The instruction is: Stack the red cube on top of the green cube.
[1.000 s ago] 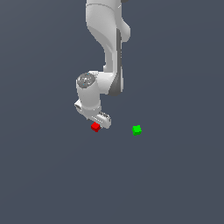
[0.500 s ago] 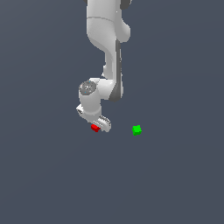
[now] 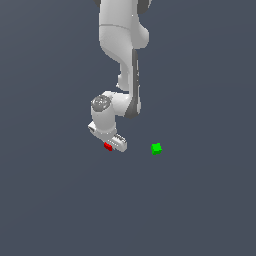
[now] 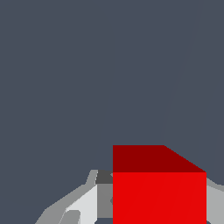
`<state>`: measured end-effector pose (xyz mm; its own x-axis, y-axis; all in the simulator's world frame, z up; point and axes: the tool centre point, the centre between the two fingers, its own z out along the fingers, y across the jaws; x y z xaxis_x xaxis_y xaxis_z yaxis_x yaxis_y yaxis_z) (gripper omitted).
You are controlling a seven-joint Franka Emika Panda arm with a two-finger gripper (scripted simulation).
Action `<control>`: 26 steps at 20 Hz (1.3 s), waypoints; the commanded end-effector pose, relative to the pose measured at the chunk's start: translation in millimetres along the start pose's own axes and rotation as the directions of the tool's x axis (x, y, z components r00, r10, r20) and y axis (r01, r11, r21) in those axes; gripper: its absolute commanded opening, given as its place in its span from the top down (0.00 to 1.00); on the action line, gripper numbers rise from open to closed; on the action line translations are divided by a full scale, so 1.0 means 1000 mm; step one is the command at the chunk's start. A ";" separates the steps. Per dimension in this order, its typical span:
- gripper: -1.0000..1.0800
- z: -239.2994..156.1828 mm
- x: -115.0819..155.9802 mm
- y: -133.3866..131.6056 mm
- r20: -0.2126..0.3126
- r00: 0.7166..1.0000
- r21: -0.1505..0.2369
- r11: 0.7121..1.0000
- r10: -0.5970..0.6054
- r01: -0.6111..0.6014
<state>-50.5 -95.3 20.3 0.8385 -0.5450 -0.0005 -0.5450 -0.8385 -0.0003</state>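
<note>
Wrist view shows the red cube point(image 4: 159, 192) between the jaws, grip uncertain; only exterior shows the green cube point(image 3: 156, 148)

The red cube point(image 4: 159, 192) fills the near part of what my wrist camera sees, its darker face above its brighter one. My claw point(image 4: 148, 205) frames it: one pale grey finger point(image 4: 83, 203) shows at one side, a sliver of the other at the opposite side. Beyond lies the plain slate-grey bench point(image 4: 87, 78).

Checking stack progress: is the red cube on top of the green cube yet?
No. In the exterior view the red cube sits under the gripper, well apart from the green cube.
</note>
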 end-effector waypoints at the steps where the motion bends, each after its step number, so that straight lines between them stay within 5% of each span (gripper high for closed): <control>1: 1.00 0.000 0.000 0.000 0.000 1.000 0.000 1.000 0.001 -0.001; 12: 1.00 -0.010 0.000 0.000 0.000 1.000 0.000 1.000 0.000 0.000; 26: 1.00 -0.088 -0.001 0.001 0.000 1.000 0.000 1.000 0.001 -0.001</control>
<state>-51.3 -95.7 101.8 0.8379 -0.5458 0.0003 -0.5458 -0.8379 -0.0007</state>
